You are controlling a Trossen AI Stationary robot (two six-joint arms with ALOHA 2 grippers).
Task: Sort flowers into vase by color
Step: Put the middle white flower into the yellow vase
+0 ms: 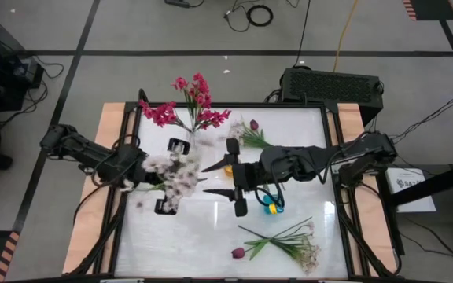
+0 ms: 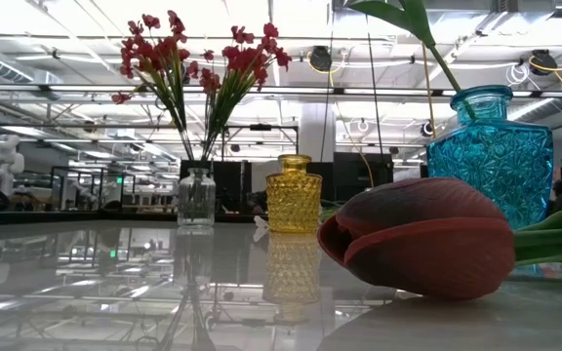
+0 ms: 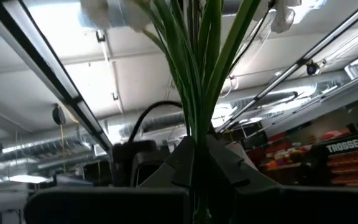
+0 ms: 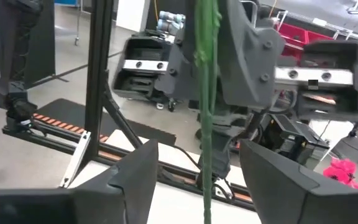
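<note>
**White sprigs pinched in L gripper; R gripper spread by one of their stems**

L gripper (image 3: 194, 168) is pressed together on a bunch of thin green stems, the white-blossom sprigs (image 1: 171, 174), heads standing up and out past the fingertips. Grip sits low on the stems, well below the blossoms. R gripper (image 1: 230, 187) has its fingers spread, w/ a single green stem (image 4: 207, 93) hanging between them, touching neither as far as I can tell. That stem looks to belong to the L gripper's bunch; the blue vase (image 2: 489, 146) in the high view lies just under the R wrist.

Handling, as I judge it: sprigs are light, artificial, w/ springy wiry stems; blossom ends soft and floppy, easy to snag or crush. Take hold on the bare stem, toward the cut end, never on the heads. Bunched stems may slip or fan apart in a pinch.

Other things: pink sprigs (image 1: 191, 102) already in the clear glass vase (image 2: 196, 198), beyond the L gripper's fingertips. Yellow vase (image 2: 293, 193) sits just off the R fingertips, apparently empty. Maroon tulip (image 2: 422, 237) and more white sprigs (image 1: 297, 244) lie loose on the table (image 1: 211, 244), near side of the R arm. Glass vases are tip-prone.
</note>
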